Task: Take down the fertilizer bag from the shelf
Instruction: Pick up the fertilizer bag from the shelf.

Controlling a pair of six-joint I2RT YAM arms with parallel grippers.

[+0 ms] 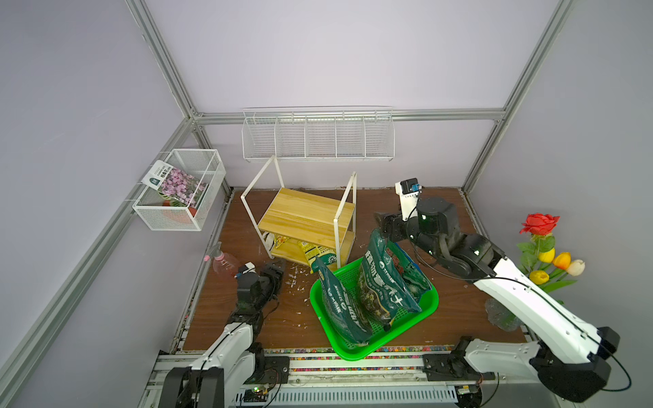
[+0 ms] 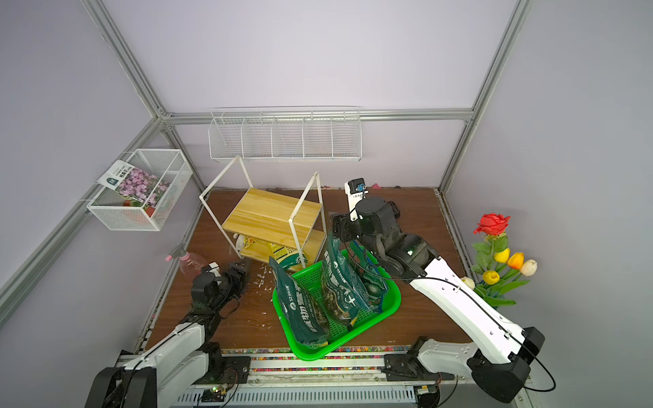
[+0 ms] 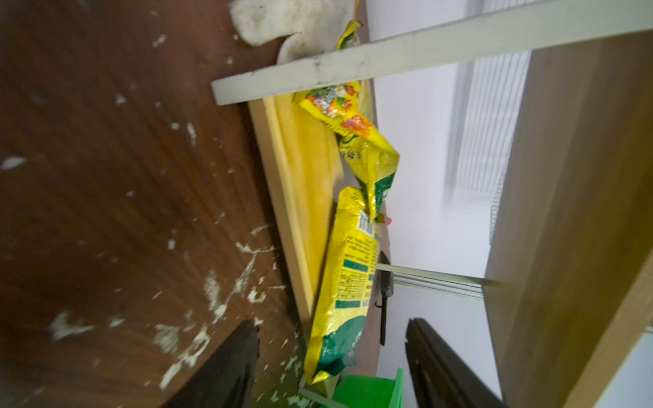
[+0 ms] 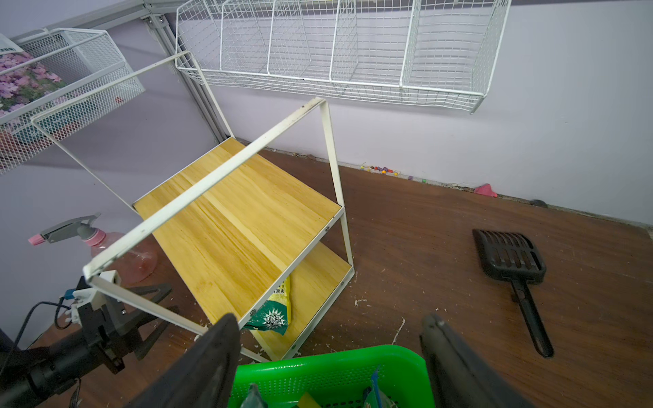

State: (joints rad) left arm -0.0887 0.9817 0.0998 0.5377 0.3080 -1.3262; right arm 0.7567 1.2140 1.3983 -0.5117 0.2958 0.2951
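Black scoop (image 4: 509,256) near shelf (image 4: 240,226); right-wrist view

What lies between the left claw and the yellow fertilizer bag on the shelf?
No object: in both top views, only tabletop strewn with white flakes separates the left claw from the yellow fertilizer bag.

Both top views look steeply down from high in front on the whole table (image 1: 247,318). The left wrist camera, low and rolled sideways, is very near the shelf (image 3: 300,169). The right wrist camera sees this shelf from above the green basket (image 4: 318,365).
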